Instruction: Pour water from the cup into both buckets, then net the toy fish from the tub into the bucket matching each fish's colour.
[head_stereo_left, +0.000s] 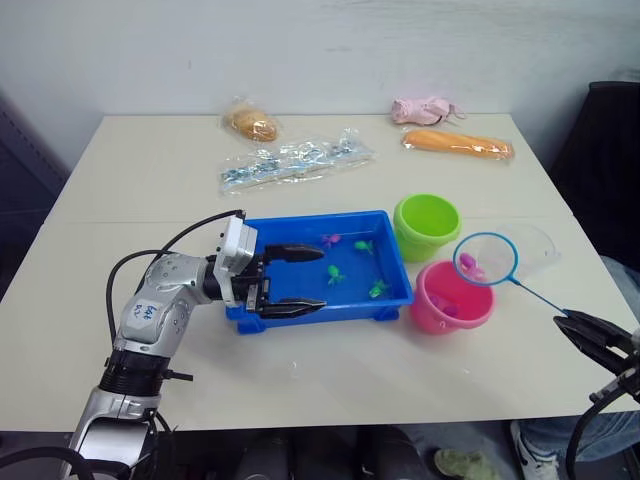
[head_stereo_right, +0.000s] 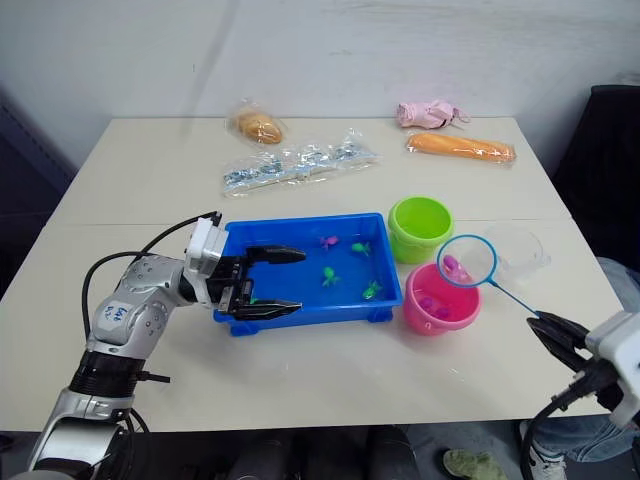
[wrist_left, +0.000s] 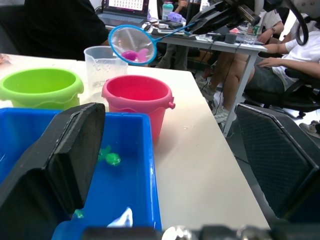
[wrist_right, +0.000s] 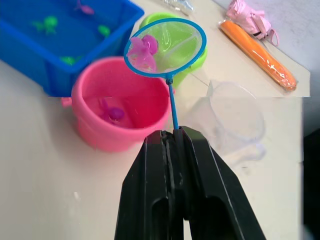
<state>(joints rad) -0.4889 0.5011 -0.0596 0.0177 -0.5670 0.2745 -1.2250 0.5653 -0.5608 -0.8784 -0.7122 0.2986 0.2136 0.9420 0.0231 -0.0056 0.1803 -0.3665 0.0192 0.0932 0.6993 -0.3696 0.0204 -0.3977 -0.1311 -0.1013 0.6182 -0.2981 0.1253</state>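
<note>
The blue tub (head_stereo_left: 300, 221) sits mid-table with water in it, one pink fish (head_stereo_left: 330, 240) and three green fish (head_stereo_left: 334, 273). My left gripper (head_stereo_left: 300, 280) is open, held above the tub's near wall. My right gripper (wrist_right: 172, 136) is shut on the thin handle of a blue-ringed net (head_stereo_left: 486, 258). The net holds a pink fish (head_stereo_left: 467, 262) just above the pink bucket (head_stereo_left: 440, 310), which has a pink fish (wrist_right: 115, 114) inside. The green bucket (head_stereo_left: 427, 225) stands behind it, and the clear cup (head_stereo_left: 540, 245) stands to its right.
Along the table's far side lie a bagged bun (head_stereo_left: 252, 123), a clear packet of small items (head_stereo_left: 295, 163), a long orange packet (head_stereo_left: 458, 144) and a folded pink umbrella. People sit at a desk (wrist_left: 220, 40) beyond the table's right edge.
</note>
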